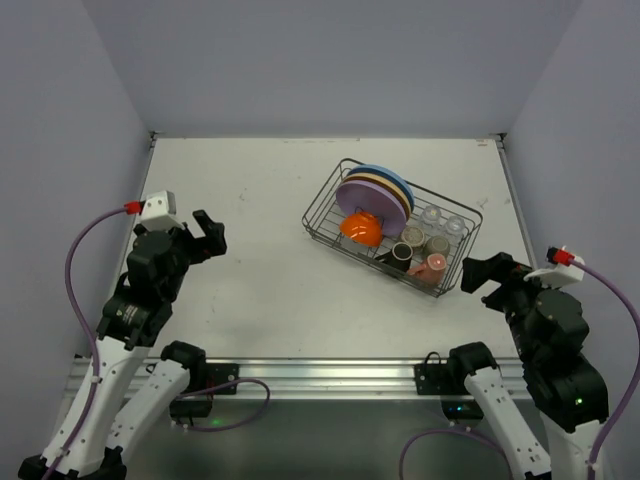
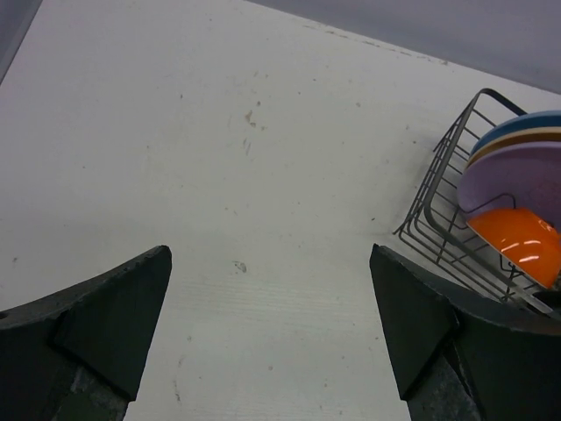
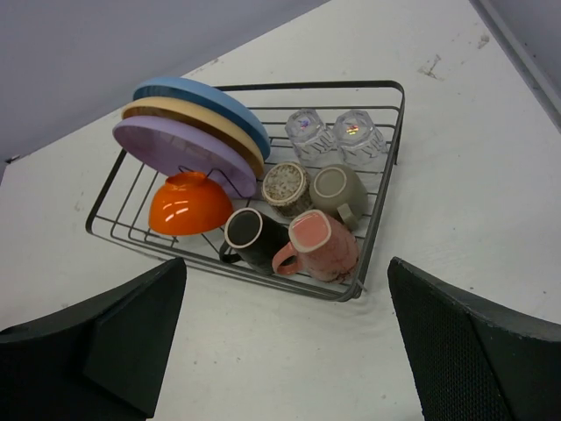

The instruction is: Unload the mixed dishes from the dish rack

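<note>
The black wire dish rack (image 1: 315,207) stands right of centre on the table. In it, light blue (image 3: 210,96), tan (image 3: 188,118) and lilac (image 3: 175,145) plates stand on edge. An orange bowl (image 3: 182,206) lies mouth down beside them. Two olive-brown cups (image 3: 287,186), a black mug (image 3: 254,237), a pink mug (image 3: 320,246) and two clear glasses (image 3: 305,127) fill the other end. My right gripper (image 3: 285,342) is open and empty, just short of the rack's near side. My left gripper (image 2: 267,324) is open and empty over bare table, well left of the rack (image 2: 438,189).
The white table (image 1: 250,190) is bounded by grey walls at the back and on both sides. A metal rail (image 1: 320,375) runs along its near edge by the arm bases.
</note>
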